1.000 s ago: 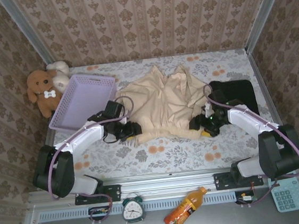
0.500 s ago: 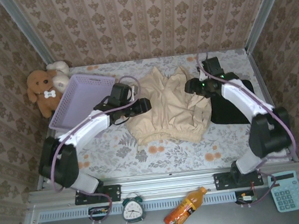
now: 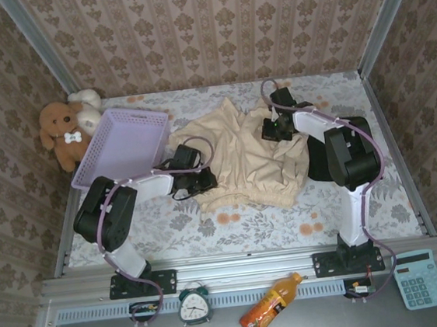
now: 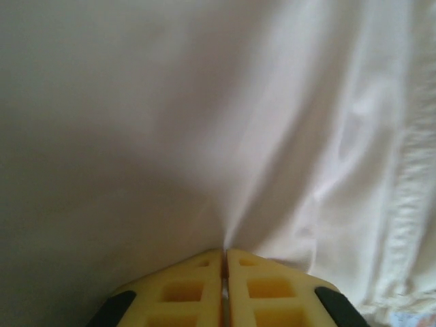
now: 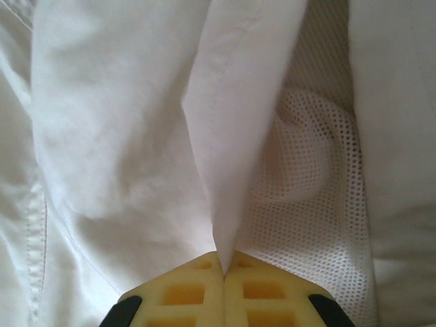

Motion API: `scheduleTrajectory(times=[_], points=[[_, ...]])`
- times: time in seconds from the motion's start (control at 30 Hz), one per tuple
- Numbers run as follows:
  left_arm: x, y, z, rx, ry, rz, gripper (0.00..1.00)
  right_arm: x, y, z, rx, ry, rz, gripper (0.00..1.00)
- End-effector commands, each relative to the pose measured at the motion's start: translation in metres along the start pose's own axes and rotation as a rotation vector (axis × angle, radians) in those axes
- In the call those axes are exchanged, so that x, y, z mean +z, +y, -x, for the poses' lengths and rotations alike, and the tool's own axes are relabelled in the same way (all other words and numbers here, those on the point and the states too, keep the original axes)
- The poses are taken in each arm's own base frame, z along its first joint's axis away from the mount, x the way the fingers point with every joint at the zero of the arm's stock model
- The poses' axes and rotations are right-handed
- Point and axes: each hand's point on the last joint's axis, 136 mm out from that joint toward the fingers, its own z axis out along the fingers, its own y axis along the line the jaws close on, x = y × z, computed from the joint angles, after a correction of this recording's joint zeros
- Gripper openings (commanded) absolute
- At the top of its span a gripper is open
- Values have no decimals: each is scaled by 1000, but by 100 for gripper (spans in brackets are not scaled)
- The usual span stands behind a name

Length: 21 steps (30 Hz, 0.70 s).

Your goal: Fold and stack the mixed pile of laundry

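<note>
Quick update: a sec ago both arms were down at the near hem of the cream-beige garment with jaws apart, then swung up toward the far side. Now the left end effector is back at the near-left edge and the right end effector sits on the far-right part, and both have just snapped together.

Left wrist cam: left end effector has its yellow pads together with a pinch of cream cloth between them, fabric tenting up from it. Right wrist cam: right end effector is clamped on a fold of the same garment, mesh lining showing just beside it.

Garment lies mid-desk, bunched and crumpled, def not a clean fold yet. Black garment lies to its right, partly under the right arm, untouched afaict.

IMO this means a fresh two-point grab for the next fold or a straighten-out. Task is early: nothing folded, nothing stacked.
</note>
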Motion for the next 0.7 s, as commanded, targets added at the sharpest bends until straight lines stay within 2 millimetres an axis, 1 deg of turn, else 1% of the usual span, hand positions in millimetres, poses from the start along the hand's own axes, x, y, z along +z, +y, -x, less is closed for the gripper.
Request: scheduleTrajectory(times=[0.0, 0.07, 0.1, 0.13, 0.17, 0.2, 0.23, 0.27, 0.33, 0.37, 0.4, 0.47, 0.5, 0.53, 0.57, 0.63, 0.67], points=[[3, 46, -12, -33, 44, 108, 9, -25, -1, 33, -21, -78, -11, 0], [2, 57, -13, -49, 55, 123, 8, -44, -13, 58, -23, -133, -36, 0], [0, 59, -13, -46, 61, 129, 8, -53, -21, 74, -20, -163, -52, 0], [-1, 59, -13, -39, 65, 135, 8, -59, -32, 86, -9, -177, -75, 0], [-3, 59, -12, -28, 70, 144, 7, -63, -42, 105, 2, -215, -89, 0], [-5, 58, -11, -17, 71, 148, 7, -66, -51, 122, 21, -246, -91, 7], [-6, 56, -10, -9, 73, 150, 7, -66, -59, 134, 44, -253, -81, 28], [-8, 54, -9, -2, 72, 152, 7, -65, -64, 145, 79, -247, -60, 38], [-12, 50, -7, 4, 64, 149, 7, -67, -73, 157, 143, -224, -29, 40], [-13, 47, -7, 6, 59, 144, 8, -70, -75, 160, 152, -228, -26, 46], [-15, 44, -6, 8, 53, 139, 8, -74, -75, 159, 148, -235, -38, 49], [-19, 39, -5, 11, 44, 129, 10, -82, -75, 151, 141, -251, -40, 47], [-23, 35, -3, 13, 35, 122, 10, -86, -70, 143, 131, -253, -25, 42], [-26, 31, -1, 17, 28, 112, 11, -86, -68, 131, 115, -244, -23, 39], [-31, 25, 2, 27, 18, 103, 11, -86, -68, 117, 98, -234, -39, 37], [-43, 14, 8, 52, -4, 90, 13, -85, -70, 91, 78, -203, -55, 37], [-50, 7, 12, 70, -18, 82, 15, -83, -72, 76, 76, -179, -58, 39]])
